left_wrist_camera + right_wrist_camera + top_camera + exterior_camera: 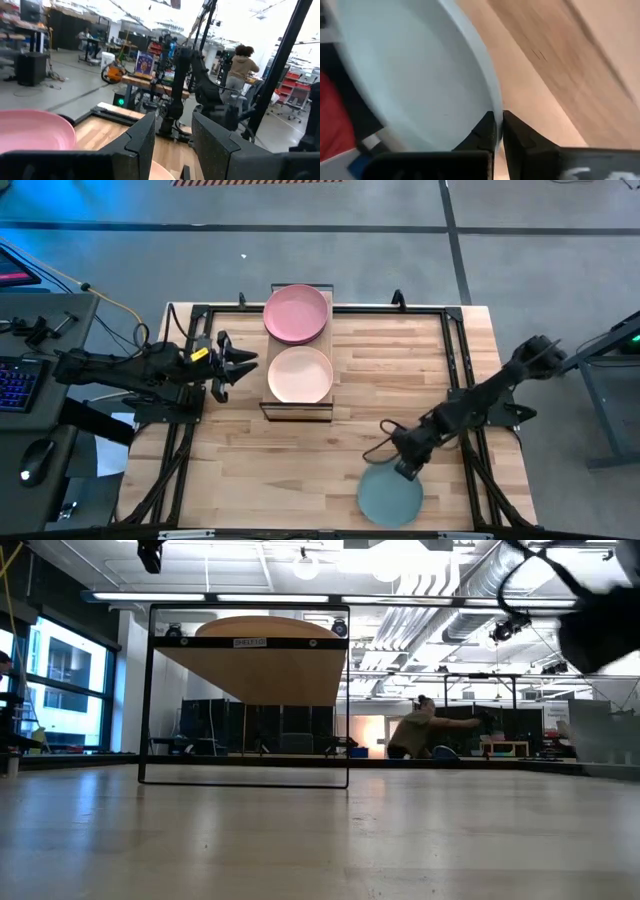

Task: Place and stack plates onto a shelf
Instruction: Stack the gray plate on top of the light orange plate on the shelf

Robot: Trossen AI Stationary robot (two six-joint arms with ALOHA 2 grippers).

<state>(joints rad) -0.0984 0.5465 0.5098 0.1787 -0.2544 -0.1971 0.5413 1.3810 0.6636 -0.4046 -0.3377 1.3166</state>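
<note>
The light teal plate point(390, 498) sits near the table's near edge, right of centre, and fills the right wrist view point(415, 70). My right gripper point(407, 469) point(498, 125) is shut on it. The shelf point(297, 412) stands at the table's far middle. It carries a pink plate point(296, 313) at its far end and a cream plate point(300, 374) at its near end. My left gripper point(245, 367) point(172, 137) hovers open just left of the shelf, pointing at the cream plate and touching nothing. The other plates are out of the right wrist view. My right gripper pinches the teal plate's rim point(492, 102) at its far side point(398, 470). One finger point(482, 131) is on the plate's inner side and the other on its outer side. The fingers slant down from the far right. Whether the plate is lifted I cannot tell.
In the low view the shelf's dark frame point(150, 700) stands ahead on the tabletop. Bare wood point(260, 470) stretches between the shelf and the near edge. A keyboard and mouse point(20, 420) lie on a side desk to the left. People point(240, 65) are in the room beyond.
</note>
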